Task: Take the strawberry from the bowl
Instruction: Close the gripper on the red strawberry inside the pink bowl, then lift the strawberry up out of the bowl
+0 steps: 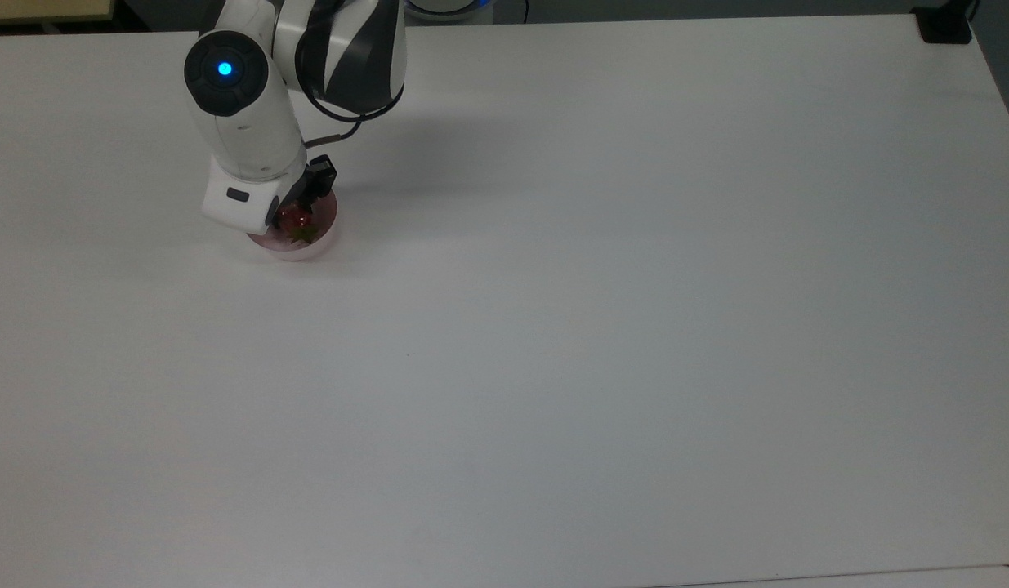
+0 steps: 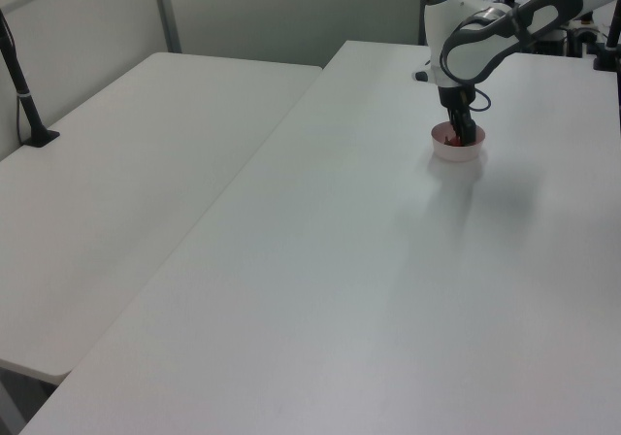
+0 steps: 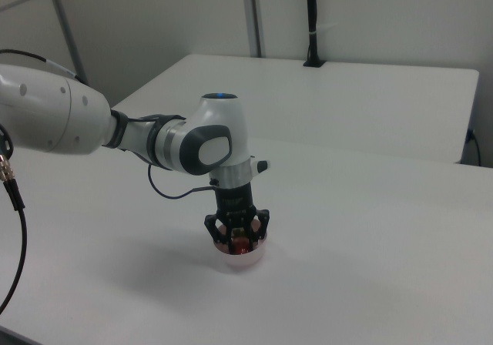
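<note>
one strawberry (image 3: 241, 243) is lying in one pink bowl (image 3: 240, 259) on the white tabletop (image 3: 362, 268). the pincer (image 3: 238, 237) is reaching down into the bowl, its fingers standing either side of the strawberry (grip unclear).

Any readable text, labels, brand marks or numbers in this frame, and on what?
None: there is no readable text.
The arm bears a blue light but no legible marking.
The bowl, the strawberry and the table are plain.
</note>
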